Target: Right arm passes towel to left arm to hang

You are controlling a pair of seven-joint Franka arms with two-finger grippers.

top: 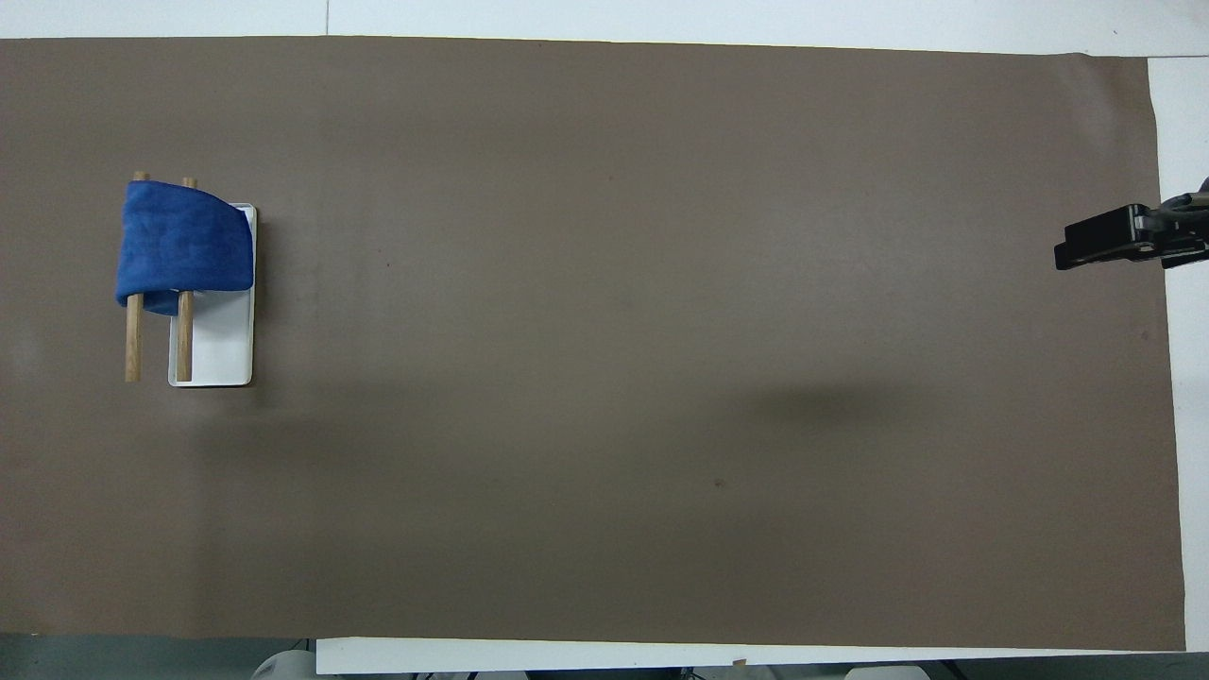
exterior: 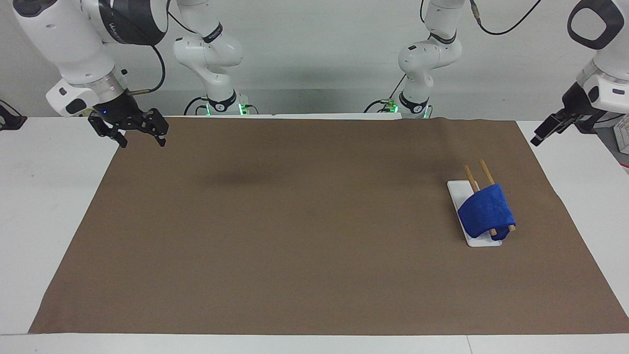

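The blue towel (exterior: pixel 485 212) hangs draped over the two wooden rods (exterior: pixel 479 173) of a small rack with a white base (exterior: pixel 457 189), at the left arm's end of the table. It also shows in the overhead view (top: pixel 184 241). No gripper touches it. My left gripper (exterior: pixel 536 139) is raised over the white table edge just off the mat's corner, well apart from the towel, and is out of the overhead view. My right gripper (exterior: pixel 142 141) is open and empty, raised over the mat's corner at the right arm's end; it also shows in the overhead view (top: pixel 1072 253).
A brown mat (exterior: pixel 295 236) covers most of the white table (exterior: pixel 49 196). The rack's rods (top: pixel 132 340) and white base (top: pixel 222 349) stand on the mat.
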